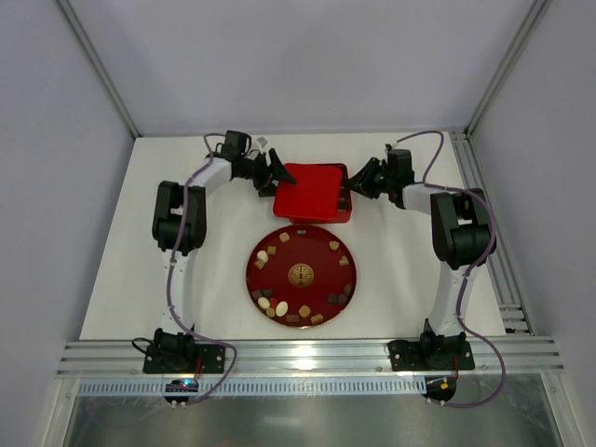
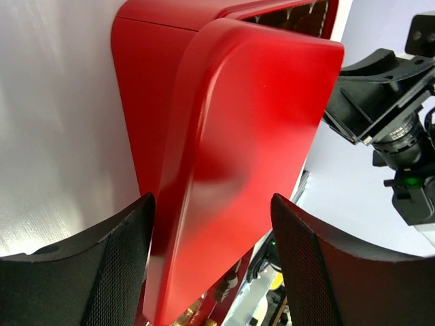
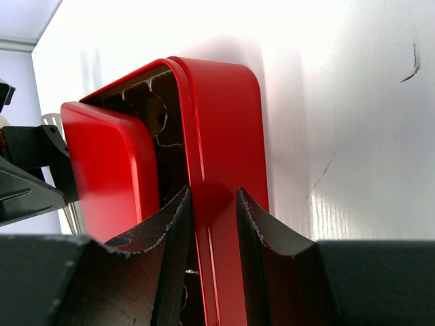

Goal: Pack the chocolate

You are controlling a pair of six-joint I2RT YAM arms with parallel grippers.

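Several small chocolate pieces, dark, tan and cream, lie round the rim of the round red plate. Behind it stands the square red box with its lid slid leftward and tilted. My left gripper is open, and the lid's left edge sits between its fingers with a gap on the right side. My right gripper is shut on the box's right wall, one finger inside and one outside. Dark compartments show under the raised lid.
A gold emblem marks the plate's centre. The two arms face each other across the box at the back of the white table. The right arm's wrist camera shows beyond the lid. An aluminium rail runs along the near edge.
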